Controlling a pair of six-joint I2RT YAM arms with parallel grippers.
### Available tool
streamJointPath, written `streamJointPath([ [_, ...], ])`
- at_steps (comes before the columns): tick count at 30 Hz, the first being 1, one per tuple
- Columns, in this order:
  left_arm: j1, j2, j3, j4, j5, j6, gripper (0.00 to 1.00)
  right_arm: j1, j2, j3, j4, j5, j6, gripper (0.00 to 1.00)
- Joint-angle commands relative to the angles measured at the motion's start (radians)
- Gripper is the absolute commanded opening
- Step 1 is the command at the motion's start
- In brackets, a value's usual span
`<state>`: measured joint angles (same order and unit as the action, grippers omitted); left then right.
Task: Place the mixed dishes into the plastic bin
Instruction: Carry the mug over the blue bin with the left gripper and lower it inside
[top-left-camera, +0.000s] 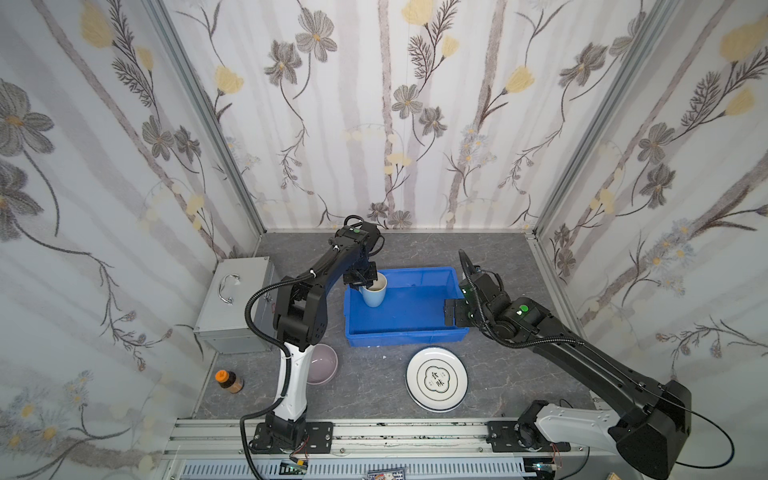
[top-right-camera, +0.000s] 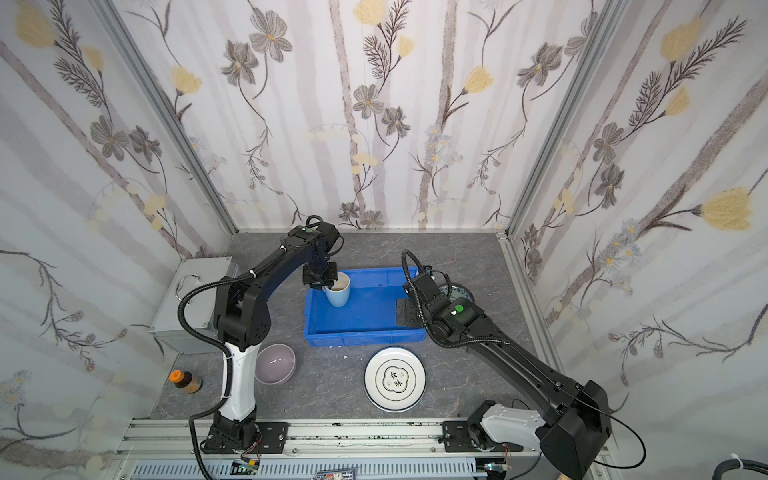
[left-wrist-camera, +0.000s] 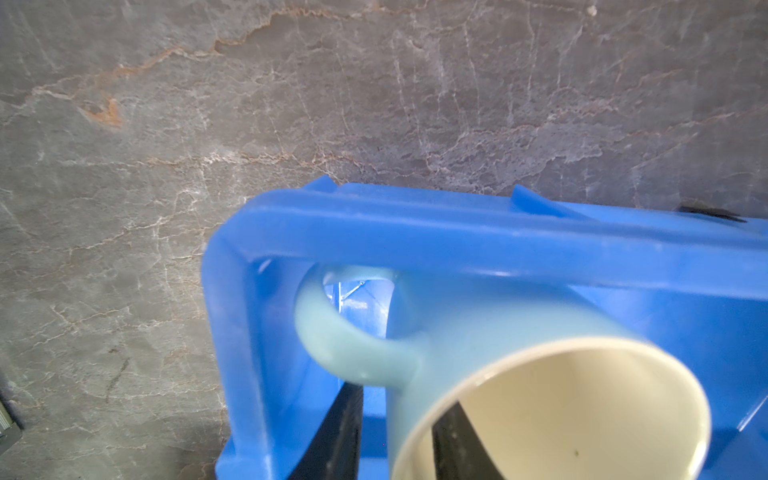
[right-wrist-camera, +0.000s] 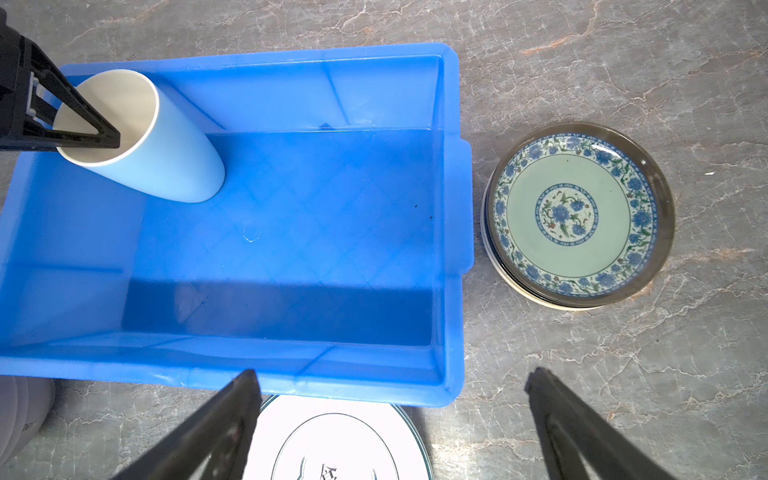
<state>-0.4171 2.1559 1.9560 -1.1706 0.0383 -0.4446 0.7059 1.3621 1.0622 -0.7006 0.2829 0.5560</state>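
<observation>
worktop (top-left-camera: 365, 390): grey, marble-veined; carries everything listed here.
plastic bin (top-left-camera: 407, 337): bright blue, rectangular, low-walled with a rim; sits mid-worktop in both top views (top-right-camera: 365, 335); holds the mug.
mug (top-left-camera: 376, 294): pale blue, cream inside; stands inside the bin at its far left corner, mouth up, base down at the bin floor; whether quite upright, cannot tell.
handle (left-wrist-camera: 332, 353): faces the bin's corner wall, close to it.
left gripper (top-left-camera: 362, 286): poised at the mug's rim.
left fingers (left-wrist-camera: 332, 436): parted astride the mug's wall beside the handle, one inside the cup, one outside; strip of bin blue visible between the outer one and the wall, so no pinch.
right gripper (top-left-camera: 448, 312): hovers above the bin's right end; grips nothing.
right fingers (right-wrist-camera: 224, 415): spread wide.
lilac bowl (top-left-camera: 323, 365): on the worktop outside the bin, near its front left corner; partly hidden behind the left arm.
white plate (top-left-camera: 436, 380): dark rings, black characters at centre; lies flat just in front of the bin's right half, outside it.
patterned plate (right-wrist-camera: 573, 208): pale green with blue flowers; tops a small stack just beside the bin's right end, outside it; dark and cream rims peek out beneath.
brown bottle (top-left-camera: 230, 381): orange cap; near the worktop's front left edge, well apart from the bin.
metal case (top-left-camera: 237, 299): grey, handle on its lid; left of the bin, beyond the left arm.
</observation>
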Motion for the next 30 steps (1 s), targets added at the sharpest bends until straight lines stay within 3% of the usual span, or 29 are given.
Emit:
streamJointPath([
  [1, 0.000, -0.035, -0.011, -0.011, -0.004, 0.003, 0.44, 0.000, -0.010, 0.007, 0.017, -0.003, 0.003, 1.00],
  [3, 0.000, -0.054, -0.014, -0.015, -0.016, 0.000, 0.50, 0.001, -0.015, 0.005, 0.016, -0.003, 0.003, 1.00],
  [9, 0.000, -0.111, -0.044, -0.012, -0.015, -0.006, 0.53, 0.003, -0.020, 0.004, 0.013, -0.004, 0.004, 1.00],
  [20, -0.001, -0.129, -0.187, 0.112, 0.035, -0.055, 0.26, 0.018, -0.026, -0.005, -0.002, -0.009, 0.005, 1.00],
  [30, -0.002, -0.116, -0.156, 0.088, 0.017, -0.032, 0.27, 0.022, -0.046, -0.025, -0.010, 0.003, 0.023, 1.00],
])
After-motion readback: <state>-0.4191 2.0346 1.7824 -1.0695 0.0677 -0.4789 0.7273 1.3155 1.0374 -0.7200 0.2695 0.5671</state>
